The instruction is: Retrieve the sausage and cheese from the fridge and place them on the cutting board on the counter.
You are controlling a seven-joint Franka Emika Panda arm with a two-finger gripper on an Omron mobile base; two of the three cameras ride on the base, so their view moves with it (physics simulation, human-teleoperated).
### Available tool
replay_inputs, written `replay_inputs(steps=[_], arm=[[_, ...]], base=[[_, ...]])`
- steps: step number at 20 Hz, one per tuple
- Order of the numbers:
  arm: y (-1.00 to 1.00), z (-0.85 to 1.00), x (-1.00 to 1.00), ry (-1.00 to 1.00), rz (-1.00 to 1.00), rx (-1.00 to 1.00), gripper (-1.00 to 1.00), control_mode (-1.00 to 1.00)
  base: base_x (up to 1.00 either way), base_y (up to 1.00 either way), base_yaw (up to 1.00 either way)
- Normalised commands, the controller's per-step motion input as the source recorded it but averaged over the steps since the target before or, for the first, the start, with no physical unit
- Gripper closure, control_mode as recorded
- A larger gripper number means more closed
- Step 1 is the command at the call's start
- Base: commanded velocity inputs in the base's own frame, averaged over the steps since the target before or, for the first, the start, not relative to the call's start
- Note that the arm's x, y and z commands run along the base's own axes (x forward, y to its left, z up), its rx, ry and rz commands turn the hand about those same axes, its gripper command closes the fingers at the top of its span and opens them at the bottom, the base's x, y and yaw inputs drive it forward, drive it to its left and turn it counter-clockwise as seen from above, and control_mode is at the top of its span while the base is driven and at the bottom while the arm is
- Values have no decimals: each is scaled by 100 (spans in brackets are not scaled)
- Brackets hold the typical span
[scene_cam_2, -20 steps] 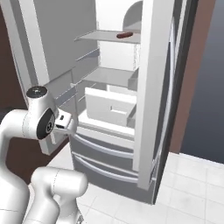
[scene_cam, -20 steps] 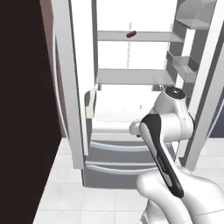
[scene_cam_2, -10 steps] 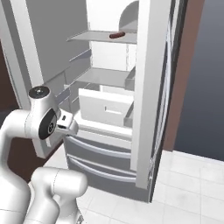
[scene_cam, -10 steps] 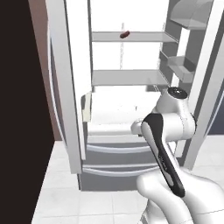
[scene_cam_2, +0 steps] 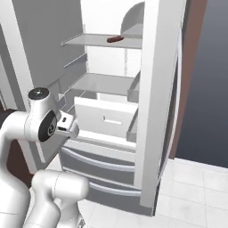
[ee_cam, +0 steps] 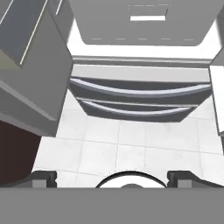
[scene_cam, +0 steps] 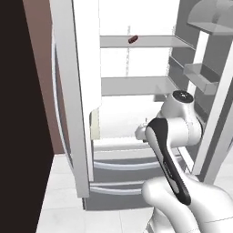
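Note:
The fridge (scene_cam: 75, 91) (scene_cam_2: 156, 89) stands with both doors swung open, its white interior showing. The sausage (scene_cam: 133, 39) (scene_cam_2: 114, 39), small and reddish-brown, lies on the top glass shelf around the middle of its depth. My gripper (scene_cam_2: 67, 124) (ee_cam: 113, 178) hangs low in front of the fridge, well below the sausage, pointing down at the bottom drawers and the floor. Its fingertips (ee_cam: 43, 177) stand wide apart with nothing between them, so it is open. The cheese, the cutting board and the counter are out of view.
A white crisper drawer (scene_cam_2: 109, 118) sits under the lower shelf. Two grey bottom drawers (ee_cam: 135, 94) lie below it. Door bins (scene_cam: 200, 73) jut from the right door. A dark wall (scene_cam: 18, 113) flanks the left door. White floor tiles (ee_cam: 131, 148) lie ahead.
The whole picture has shifted and the fridge looms larger, so the base has driven closer. The arm keeps its pose and the gripper stays open.

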Motion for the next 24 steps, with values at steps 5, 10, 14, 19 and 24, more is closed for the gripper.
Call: replay_inputs(steps=[5, 10, 14, 19, 24], arm=[[0, 0, 0, 0, 0, 0, -100, 100], [0, 0, 0, 0, 0, 0, -100, 100], [0, 0, 0, 0, 0, 0, -100, 100], [0, 0, 0, 0, 0, 0, -100, 100], [0, 0, 0, 0, 0, 0, -100, 100]], base=[[20, 3, -27], [62, 48, -13], [59, 27, -3], [38, 0, -9], [24, 0, -13]])
